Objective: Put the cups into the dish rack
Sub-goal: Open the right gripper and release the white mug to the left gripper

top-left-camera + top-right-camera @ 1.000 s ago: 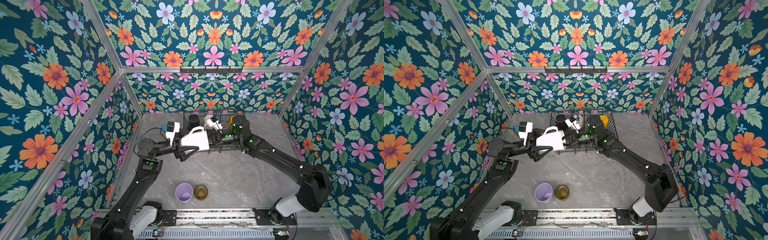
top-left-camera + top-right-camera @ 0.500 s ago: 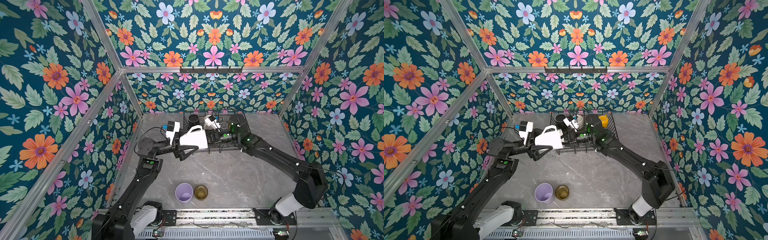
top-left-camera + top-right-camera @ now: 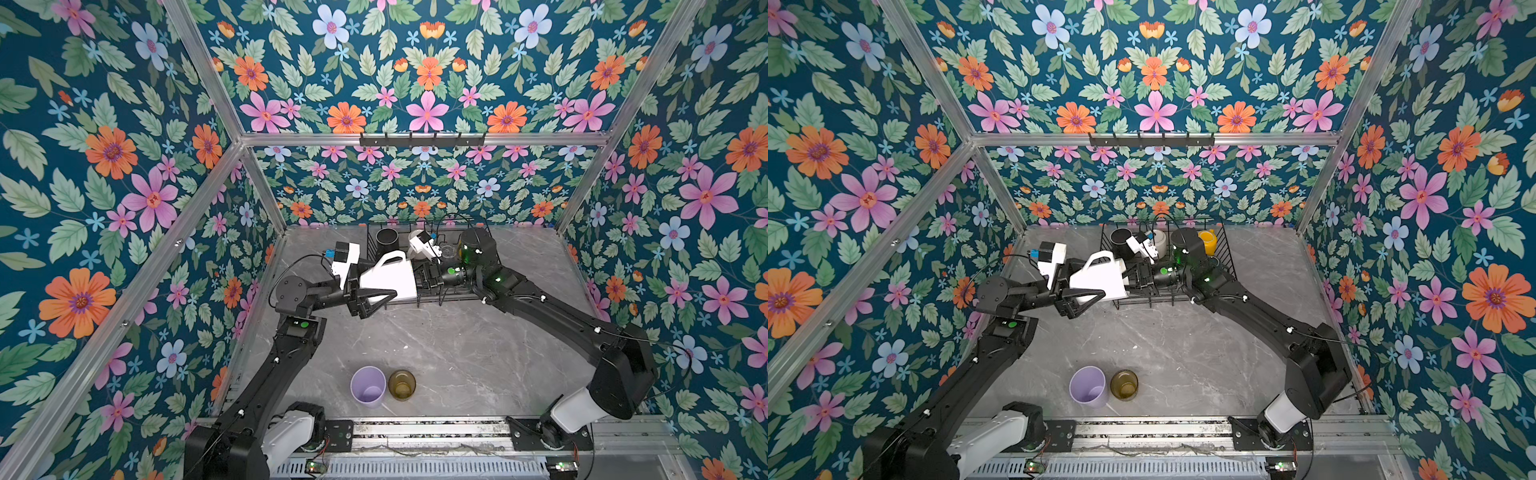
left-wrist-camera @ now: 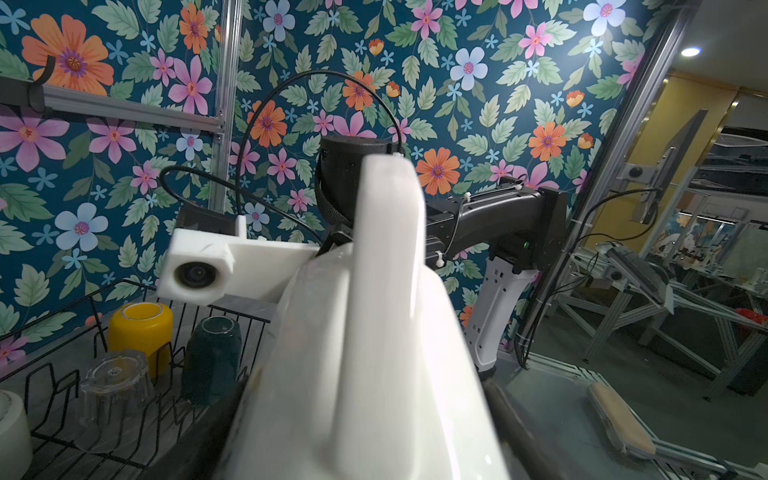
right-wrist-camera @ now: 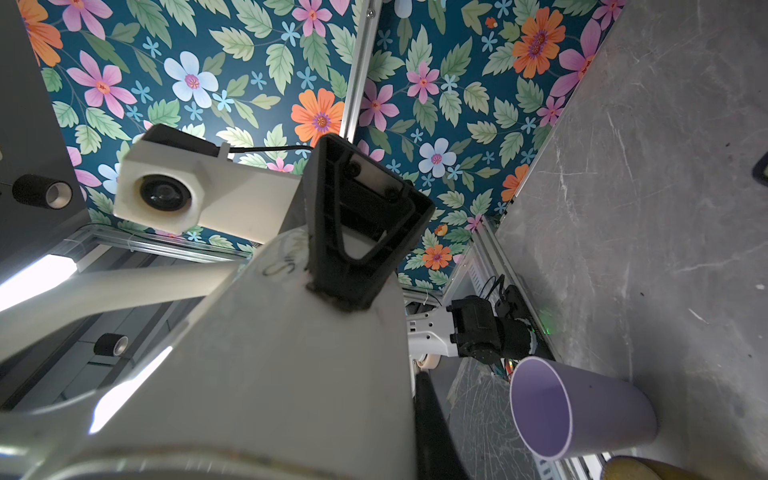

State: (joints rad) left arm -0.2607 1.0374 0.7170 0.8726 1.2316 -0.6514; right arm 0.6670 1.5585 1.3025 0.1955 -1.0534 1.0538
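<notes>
A tall white mug hangs on its side at the front left corner of the black wire dish rack. My left gripper is shut on its base end, and a fingertip presses its wall. My right gripper is shut on its rim, with one finger outside the wall. In the rack stand a black mug, a yellow mug, a clear glass and a green mug, the last two upside down. The lilac tumbler and olive-amber glass stand side by side near the front edge.
A pale cup sits between the black mug and the clear glass. The rack stands against the flowered back wall, under a bar of hooks. Flowered side walls close in both arms. Bare grey marble table lies between the rack and the two front cups.
My left jaws have closed in against the white mug. The right wrist and forearm have barely moved. The mug has barely moved.
</notes>
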